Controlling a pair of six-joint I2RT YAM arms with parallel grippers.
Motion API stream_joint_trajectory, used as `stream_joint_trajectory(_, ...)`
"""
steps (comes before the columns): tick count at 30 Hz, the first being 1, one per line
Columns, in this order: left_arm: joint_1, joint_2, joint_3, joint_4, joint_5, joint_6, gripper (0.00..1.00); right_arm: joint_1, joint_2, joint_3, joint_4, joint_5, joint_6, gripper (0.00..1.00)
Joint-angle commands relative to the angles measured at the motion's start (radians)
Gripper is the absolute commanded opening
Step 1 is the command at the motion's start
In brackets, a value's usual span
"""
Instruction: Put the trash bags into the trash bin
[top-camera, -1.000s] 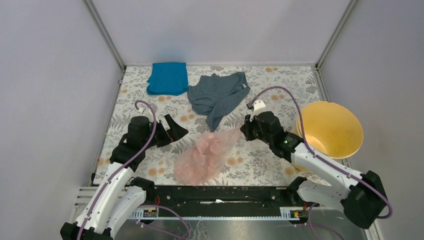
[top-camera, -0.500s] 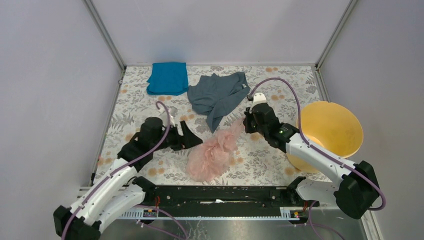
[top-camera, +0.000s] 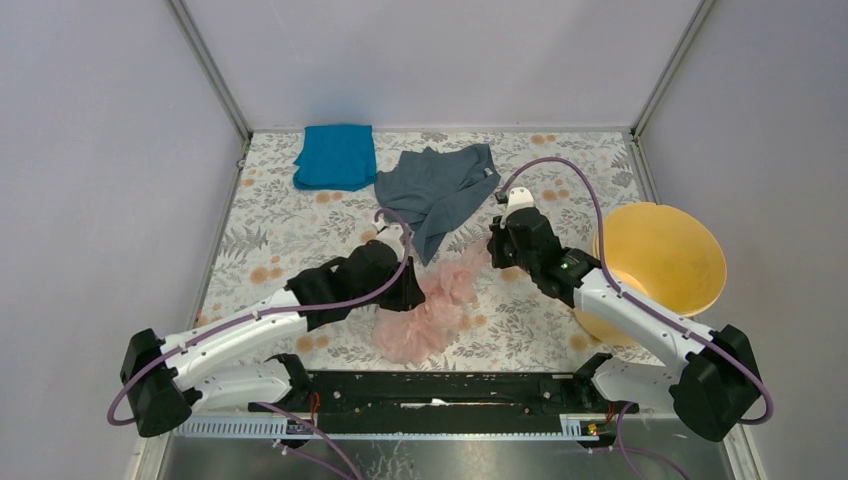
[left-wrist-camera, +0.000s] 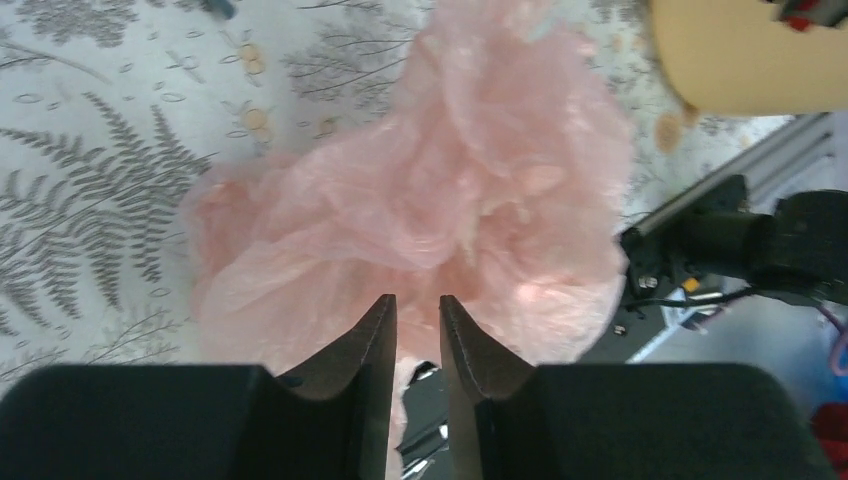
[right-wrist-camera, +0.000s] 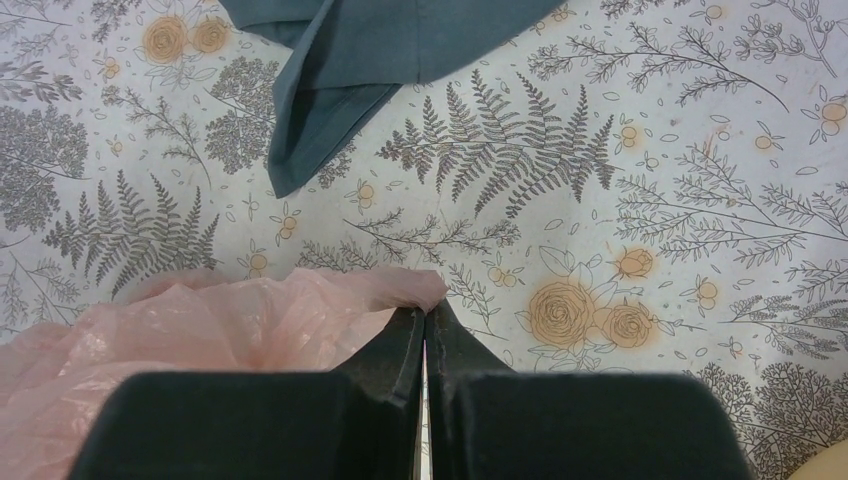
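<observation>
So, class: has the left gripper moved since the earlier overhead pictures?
Yes. The left gripper has swung right, from in line with the blue cloth to just under the grey garment tip, reaching the pink bag.

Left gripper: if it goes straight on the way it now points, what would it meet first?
The pink trash bag: its crumpled film lies right ahead of the left gripper, probably touching its fingertips already, though depth is unclear.

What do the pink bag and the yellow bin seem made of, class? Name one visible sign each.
The pink bag looks like thin plastic film: translucent, crinkled, faintly glossy. The yellow bin is probably moulded plastic: smooth, evenly coloured walls with a soft sheen.
</observation>
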Motion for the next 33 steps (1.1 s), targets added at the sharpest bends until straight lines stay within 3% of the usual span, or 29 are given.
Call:
stream_joint_trajectory(1, -0.004, -0.002, 0.048, -0.026, -0.130, 0.022, 0.25, -0.010, -0.047, -0.012, 0.024, -0.005, -0.023, 0.00)
stream_joint_trajectory(9, -0.004, -0.011, 0.008, -0.013, -0.085, 0.006, 0.30, -0.017, -0.051, -0.026, 0.043, -0.029, -0.028, 0.00)
stream_joint_trajectory(19, -0.005, 0.024, -0.029, 0.030, -0.060, 0.001, 0.29, -0.016, -0.053, -0.044, 0.053, -0.072, -0.029, 0.00)
stream_joint_trajectory(29, -0.005, 0.100, -0.053, 0.105, 0.000, 0.034, 0.53, -0.017, -0.063, -0.052, 0.051, -0.082, -0.029, 0.00)
stream_joint_trajectory(33, -0.005, 0.112, -0.072, 0.160, 0.046, 0.031, 0.54, -0.016, -0.062, -0.059, 0.062, -0.088, -0.027, 0.00)
